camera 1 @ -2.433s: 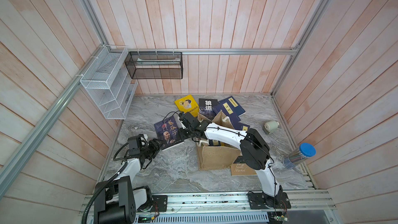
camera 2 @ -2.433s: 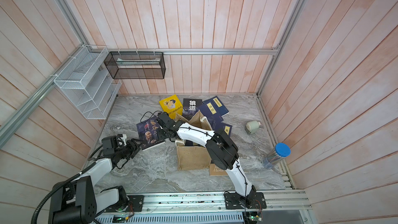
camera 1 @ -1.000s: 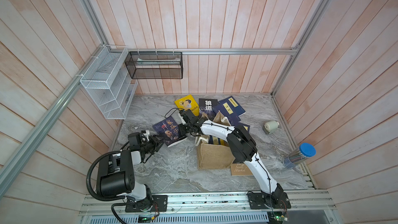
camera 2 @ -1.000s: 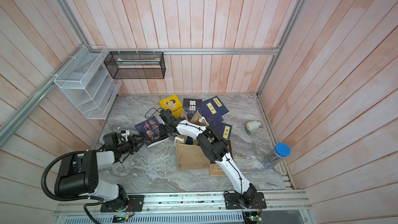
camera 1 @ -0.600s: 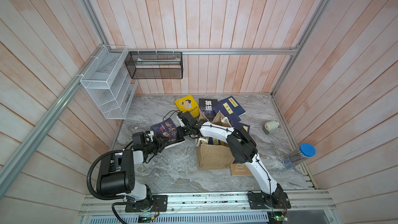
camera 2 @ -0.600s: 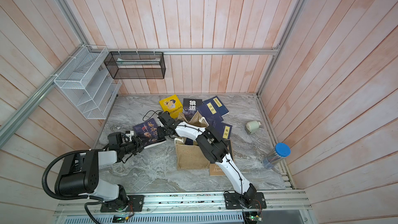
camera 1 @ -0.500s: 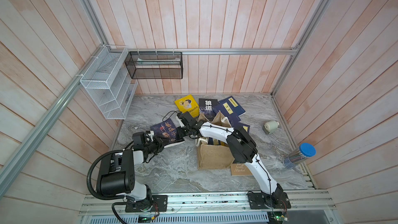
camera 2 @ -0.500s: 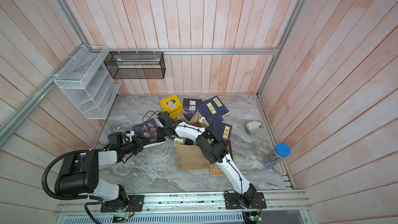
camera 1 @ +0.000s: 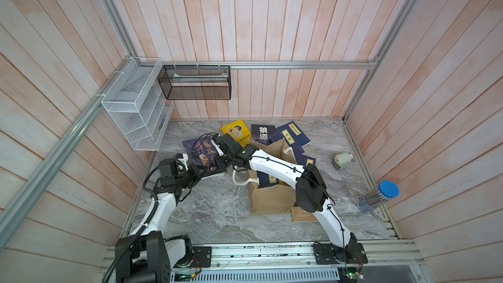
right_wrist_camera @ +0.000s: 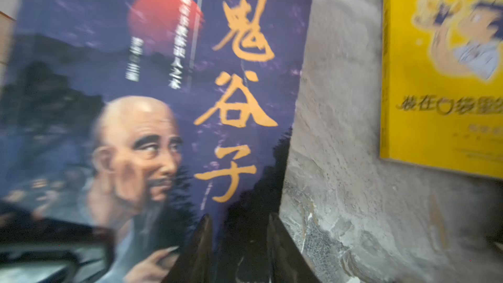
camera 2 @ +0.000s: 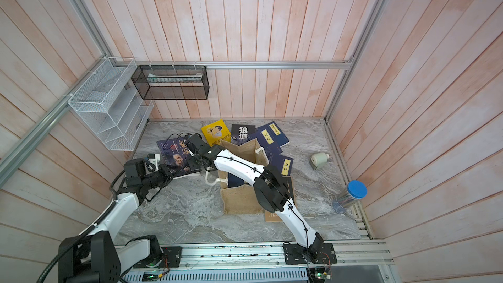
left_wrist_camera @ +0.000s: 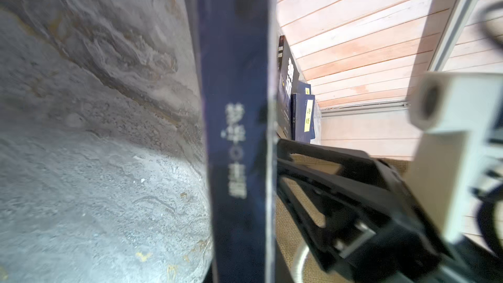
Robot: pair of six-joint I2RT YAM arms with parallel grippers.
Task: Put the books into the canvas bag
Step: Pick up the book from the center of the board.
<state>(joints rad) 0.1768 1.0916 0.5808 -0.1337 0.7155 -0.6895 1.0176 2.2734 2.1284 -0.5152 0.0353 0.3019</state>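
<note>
Handover of the portrait book [camera 1: 201, 153] looks to be the step in hand. This purple-navy paperback with an old man's face is held askew above the bench [camera 1: 212, 213], on the left arm's side of the canvas bag [camera 1: 269, 200]. Its near corner is at the left end effector [camera 1: 200, 173] and its bag-side edge is under the right end effector [camera 1: 221, 162]. The left wrist view shows the book's edge running down the middle at very close range, so the left end effector seems clenched on it, though its fingers are not clearly seen. In the right wrist view the right fingers [right_wrist_camera: 202, 243] stand parted over the lower cover, grasping nothing. The bag stands upright and open-mouthed, with at least one navy book [camera 1: 268, 179] inside. A yellow cartoon book [camera 1: 236, 132], a black book [camera 1: 262, 133] and some navy paperbacks [camera 1: 290, 137] lie on the bench behind it, and a brown book [camera 1: 302, 213] lies by its front corner, so much of the task remains. The next move calls for the right arm to clear the cover. The book must then be turned edge-down and carried over the bag's rim without snagging the rope handle [camera 1: 239, 182] hanging on that side.
</note>
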